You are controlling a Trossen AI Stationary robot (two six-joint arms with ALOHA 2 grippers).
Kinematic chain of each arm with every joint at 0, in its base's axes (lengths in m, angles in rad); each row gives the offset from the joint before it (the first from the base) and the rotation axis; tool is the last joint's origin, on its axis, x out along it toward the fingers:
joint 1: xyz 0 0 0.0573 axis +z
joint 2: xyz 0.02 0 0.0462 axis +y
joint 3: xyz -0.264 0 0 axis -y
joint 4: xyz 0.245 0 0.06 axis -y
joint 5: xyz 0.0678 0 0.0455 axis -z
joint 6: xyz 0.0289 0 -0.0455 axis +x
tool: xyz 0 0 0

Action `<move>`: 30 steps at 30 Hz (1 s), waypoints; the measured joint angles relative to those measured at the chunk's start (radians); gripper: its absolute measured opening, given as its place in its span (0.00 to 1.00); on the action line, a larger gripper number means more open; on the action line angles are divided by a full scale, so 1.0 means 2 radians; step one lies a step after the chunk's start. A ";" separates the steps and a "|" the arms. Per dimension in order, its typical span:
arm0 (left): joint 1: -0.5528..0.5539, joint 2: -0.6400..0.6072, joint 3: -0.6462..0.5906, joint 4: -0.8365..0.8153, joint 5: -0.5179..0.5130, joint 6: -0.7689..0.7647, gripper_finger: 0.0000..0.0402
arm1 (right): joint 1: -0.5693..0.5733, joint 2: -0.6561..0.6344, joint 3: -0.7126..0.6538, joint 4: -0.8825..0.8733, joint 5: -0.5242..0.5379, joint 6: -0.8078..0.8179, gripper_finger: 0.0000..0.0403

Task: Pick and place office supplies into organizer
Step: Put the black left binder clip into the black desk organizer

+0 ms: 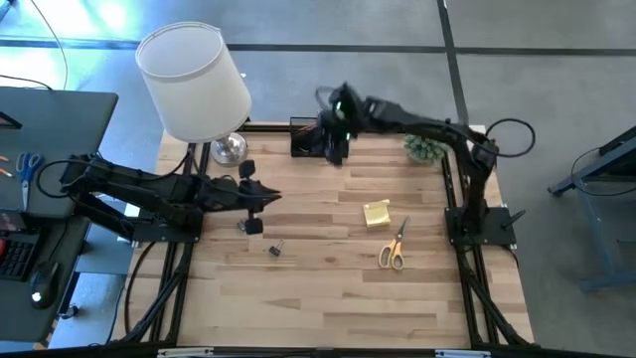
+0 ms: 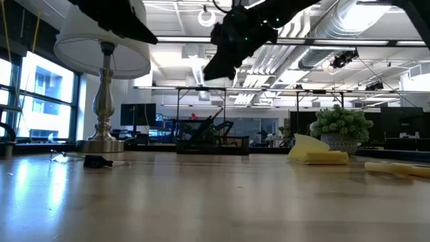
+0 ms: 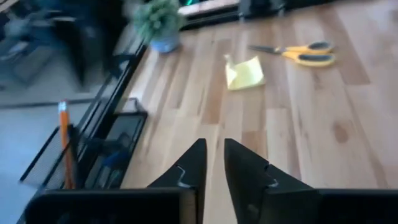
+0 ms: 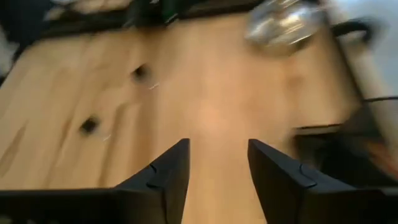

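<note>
The black mesh organizer [image 1: 310, 137] stands at the table's far edge, with a pencil [image 3: 63, 140] upright in it. My right gripper [image 1: 336, 147] hovers open and empty beside and above it, high over the table in the low view [image 2: 225, 40]. The yellow sticky-note pad [image 1: 377, 213] and the orange-handled scissors [image 1: 395, 247] lie flat on the table's right half. Two small dark clips [image 1: 275, 248] [image 1: 252, 226] lie left of centre. My left gripper [image 1: 263, 194] is moving left of centre near the clips, its fingers a narrow gap apart [image 3: 214, 165], holding nothing.
A white-shaded lamp [image 1: 194, 85] with a chrome base [image 1: 229, 149] stands at the far left corner. A small potted plant [image 1: 425, 149] sits at the far right, right of the organizer. The near half of the wooden table [image 1: 338, 308] is bare wood. Blue-handled scissors [image 1: 28, 164] lie on a side desk.
</note>
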 joint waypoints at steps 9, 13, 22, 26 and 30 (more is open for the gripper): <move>0.000 0.000 0.000 -0.116 -0.100 -0.193 0.27 | 0.101 -0.050 -0.176 0.216 0.003 0.028 0.26; -0.001 0.002 0.000 -0.204 -0.102 -0.283 0.30 | 0.125 -0.067 -0.257 0.384 -0.017 0.038 0.22; -0.001 0.041 0.000 -0.288 -0.081 -0.399 0.31 | 0.146 -0.068 -0.381 0.660 -0.116 0.069 0.21; 0.005 0.073 0.000 -0.290 -0.081 -0.393 0.31 | 0.163 -0.068 -0.405 0.668 -0.180 0.064 0.24; 0.018 0.104 0.000 -0.290 -0.062 -0.393 0.31 | 0.185 -0.068 -0.421 0.669 -0.170 0.046 0.27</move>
